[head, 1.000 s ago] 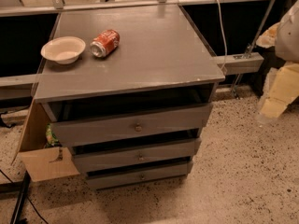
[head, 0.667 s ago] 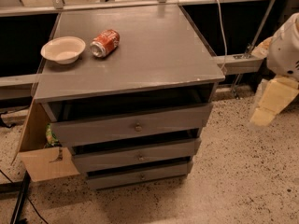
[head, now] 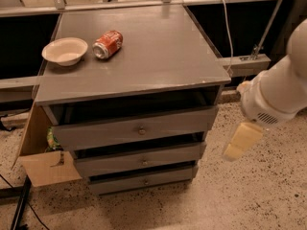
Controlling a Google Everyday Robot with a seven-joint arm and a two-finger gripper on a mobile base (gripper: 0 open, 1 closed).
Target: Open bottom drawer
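gripper (head: 242,141) hangs right of cabinet (head: 144,66); bottom drawer (head: 144,180) sits low-left, well apart from jaws; jaws probably blurred, spread fully open

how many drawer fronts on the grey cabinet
3, stacked: the tallest grey wooden drawer front on top, the mid-sized one below it, the thin bottom drawer lowest. The robot's pincer hangs right of them, apart.

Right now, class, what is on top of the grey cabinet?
A white bowl and a tipped red can; inside the bottom drawer is hidden. The gripper hangs beside the cabinet.
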